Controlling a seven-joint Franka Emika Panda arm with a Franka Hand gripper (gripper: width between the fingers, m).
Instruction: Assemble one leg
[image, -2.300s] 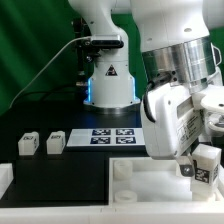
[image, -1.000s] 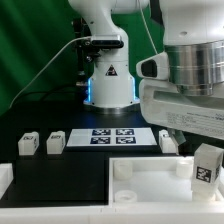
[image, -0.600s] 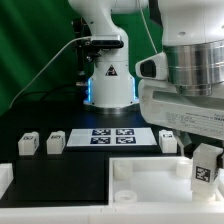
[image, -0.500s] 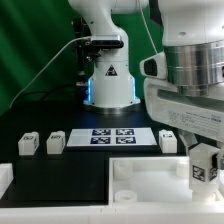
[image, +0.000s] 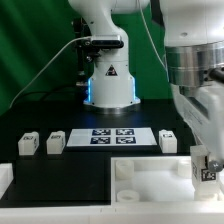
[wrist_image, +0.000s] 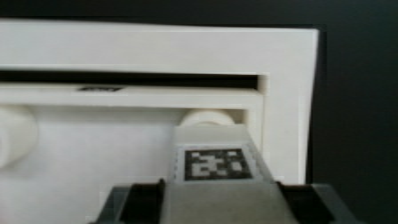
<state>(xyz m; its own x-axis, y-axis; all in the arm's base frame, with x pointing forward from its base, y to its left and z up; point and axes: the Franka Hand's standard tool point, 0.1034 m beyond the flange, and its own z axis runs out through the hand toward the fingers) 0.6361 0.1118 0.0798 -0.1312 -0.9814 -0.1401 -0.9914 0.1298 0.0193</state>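
We saw the gripper (image: 203, 166) clamped on the leg (image: 209, 172), at the edge of the exterior view's right, low over the tabletop (image: 150, 160). The leg's marker face was turned toward that camera. We couldn't tell from there whether the leg touched the tabletop.

In the wrist view the gripper (wrist_image: 217, 198) had a dark finger (wrist_image: 135, 203) tight against each side of the leg (wrist_image: 217, 160), with the marker square facing the camera. The leg's far end sat right at a round white boss (wrist_image: 208, 118) inside the tabletop (wrist_image: 160, 50). Whether they were in contact was unclear. A second rounded boss (wrist_image: 13, 135) showed at the frame edge. The raised rim ran across behind them, with a dark slot (wrist_image: 98, 88) under it.

The rest of the scene in the exterior view:
- A spare leg (image: 28, 144) and a second spare leg (image: 55, 141) stood just beside each other on the black table (image: 60, 180), at the exterior view's left.
- The marker board (image: 112, 136) lay flat in front of the robot base (image: 108, 80).
- A third spare leg (image: 168, 140) stood just beside the board's end, at the exterior view's right.
- All three spare legs were well apart from the gripper.
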